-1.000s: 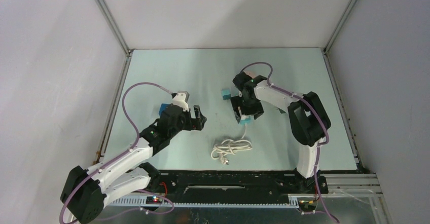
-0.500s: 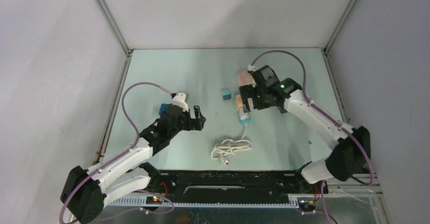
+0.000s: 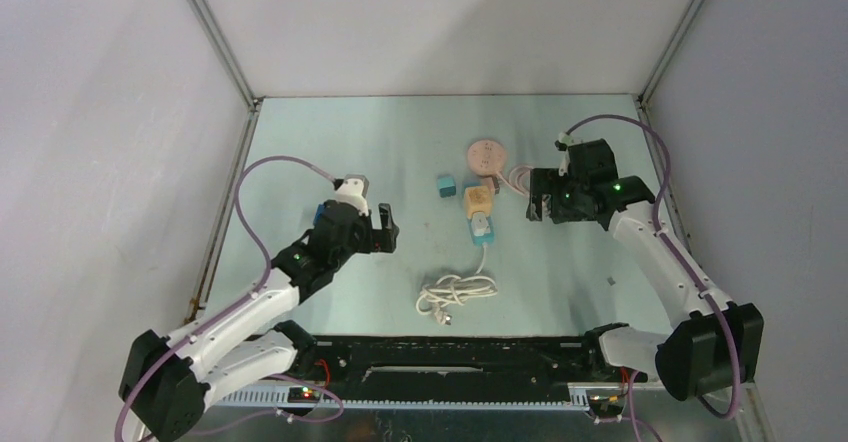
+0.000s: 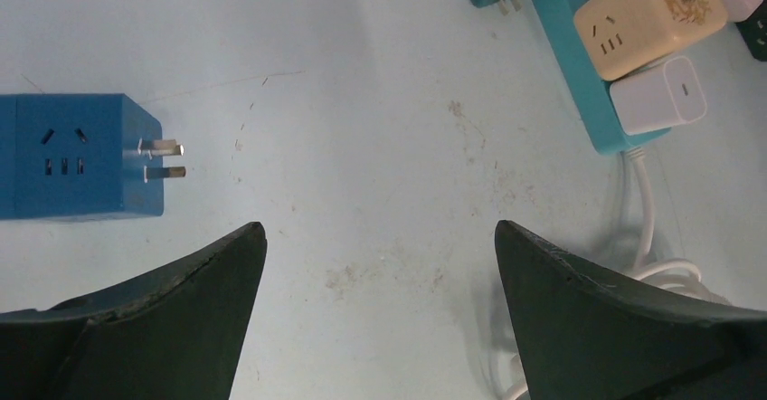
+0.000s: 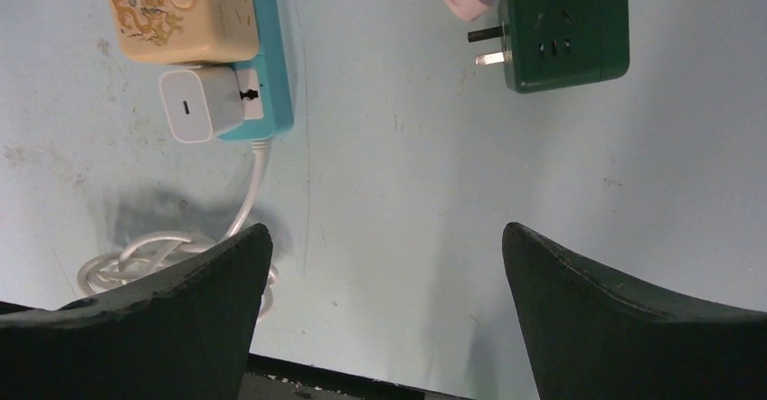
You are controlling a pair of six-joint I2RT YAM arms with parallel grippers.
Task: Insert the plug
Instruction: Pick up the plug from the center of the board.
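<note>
The white square charger plug [image 5: 197,103] sits plugged into the cord end of the teal plastic power strip [image 5: 271,56], just beside a beige cube adapter [image 5: 176,11]. The left gripper [image 4: 378,237] and right gripper [image 5: 387,233] hover above the table, each with fingers spread wide and holding nothing.

matt, scuffed, dusty table [image 4: 380,101]; blue cube [image 4: 81,156] at 9 o'clock in smooth plastic, bright metal prongs [image 4: 161,147]; glossy white plastic charger [image 4: 658,94]; teal strip [image 4: 579,79], satin plastic; green cube [image 5: 565,27] at 1 o'clock, matt plastic; smooth white cord [image 5: 250,187].

Both the left pincer [image 4: 375,319] and right pincer [image 5: 384,314] hang spread, holding nothing.
</note>
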